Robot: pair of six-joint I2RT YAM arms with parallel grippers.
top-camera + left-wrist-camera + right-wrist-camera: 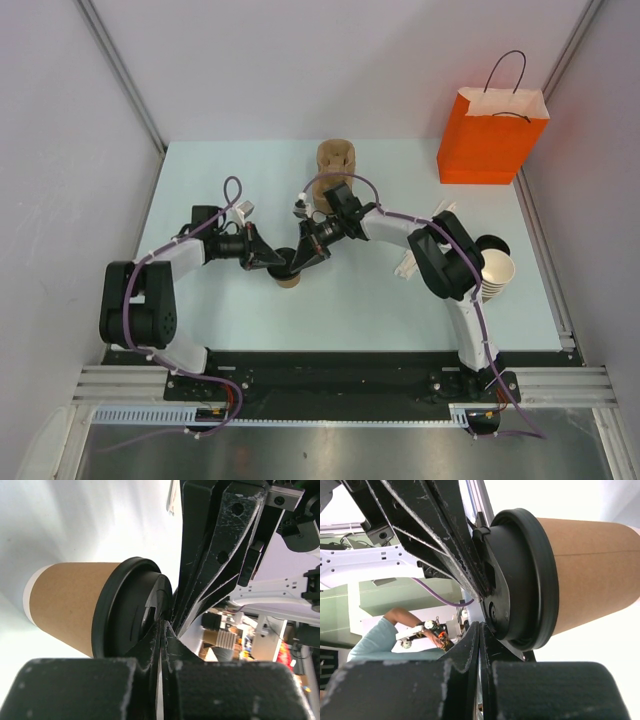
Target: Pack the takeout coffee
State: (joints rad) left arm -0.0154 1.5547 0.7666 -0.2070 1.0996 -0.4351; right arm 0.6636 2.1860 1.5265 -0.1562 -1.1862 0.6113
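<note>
Takeout coffee (288, 280) standing on the surface (380, 300), my left jaws and right jaws both closed on nothing, tips touching its black lid (125, 615)

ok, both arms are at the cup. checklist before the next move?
1. Lid seated on takeout coffee: ok.
2. Left gripper shut, tips at the lid: ok.
3. Right gripper shut, tips at the lid: ok.
4. Cup gripped by either arm: not ok, neither closes around it.
5. Carrier pockets free: cannot tell, right arm partly covers it.
</note>
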